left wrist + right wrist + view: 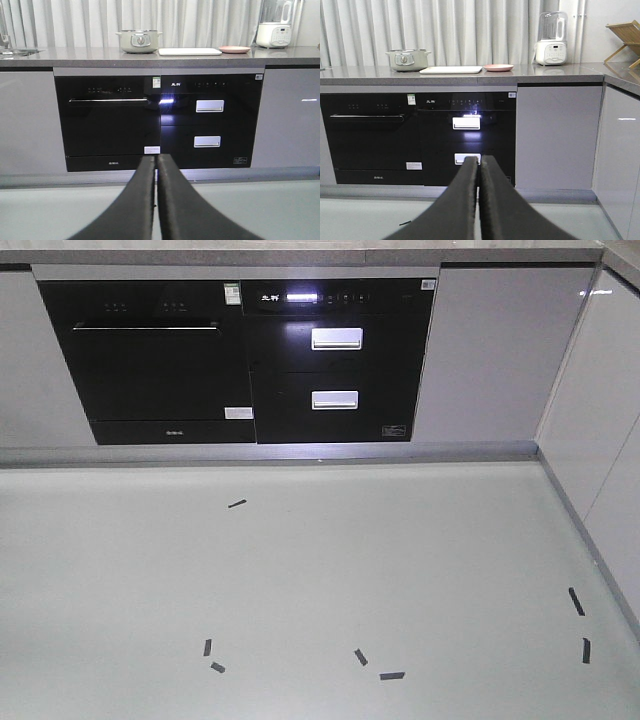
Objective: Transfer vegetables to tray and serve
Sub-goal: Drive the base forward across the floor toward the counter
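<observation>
Both closed: left tool (pixel 155 159), right tool (pixel 479 160) (tray (pixel 451 70) distant)

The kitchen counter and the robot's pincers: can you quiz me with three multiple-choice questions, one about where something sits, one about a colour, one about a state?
1. Where is the tray?
A. On the floor.
B. On the counter, between the pot and the plate.
C. Inside a drawer.

2. What colour is the plate?
A. Blue.
B. Black.
C. Pink.

3. How does the left pincer stand?
A. Shut, holding nothing.
B. Wide open.
C. Shut on a leaf.

Answers: 1 B, the left wrist view shows it lying flat between those two. 2 C, its rim is pale pink. 3 A, it is closed tip to tip with nothing caught in it.
</observation>
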`<state>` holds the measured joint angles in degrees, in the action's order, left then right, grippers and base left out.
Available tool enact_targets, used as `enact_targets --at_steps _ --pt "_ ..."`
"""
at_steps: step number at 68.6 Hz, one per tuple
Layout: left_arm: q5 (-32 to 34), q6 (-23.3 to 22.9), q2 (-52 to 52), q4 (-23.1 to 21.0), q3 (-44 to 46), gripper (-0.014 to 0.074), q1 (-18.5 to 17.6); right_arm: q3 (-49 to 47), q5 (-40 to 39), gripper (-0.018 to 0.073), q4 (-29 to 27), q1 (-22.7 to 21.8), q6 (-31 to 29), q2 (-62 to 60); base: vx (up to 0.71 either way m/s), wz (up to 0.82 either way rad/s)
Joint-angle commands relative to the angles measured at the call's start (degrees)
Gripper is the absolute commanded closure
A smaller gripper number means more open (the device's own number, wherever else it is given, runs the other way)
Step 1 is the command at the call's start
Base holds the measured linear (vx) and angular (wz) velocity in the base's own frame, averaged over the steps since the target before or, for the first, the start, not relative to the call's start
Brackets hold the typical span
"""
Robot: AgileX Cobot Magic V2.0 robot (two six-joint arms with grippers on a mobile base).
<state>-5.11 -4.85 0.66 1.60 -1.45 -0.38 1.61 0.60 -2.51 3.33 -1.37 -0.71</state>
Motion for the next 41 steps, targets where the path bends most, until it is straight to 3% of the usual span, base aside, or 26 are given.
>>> enact_targets --at_steps 1,41 --pt "4.1 -0.5 0.8 0.0 -1.5 0.0602 0.1 0.9 -4.4 0.0561 0.3 -0.1 0.1 -0.3 0.10 0.03" --pt "4.1 -0.5 0.8 0.0 -1.5 0.0602 0.1 0.9 -4.4 0.0561 0.3 -0.1 0.1 -0.3 0.13 0.05"
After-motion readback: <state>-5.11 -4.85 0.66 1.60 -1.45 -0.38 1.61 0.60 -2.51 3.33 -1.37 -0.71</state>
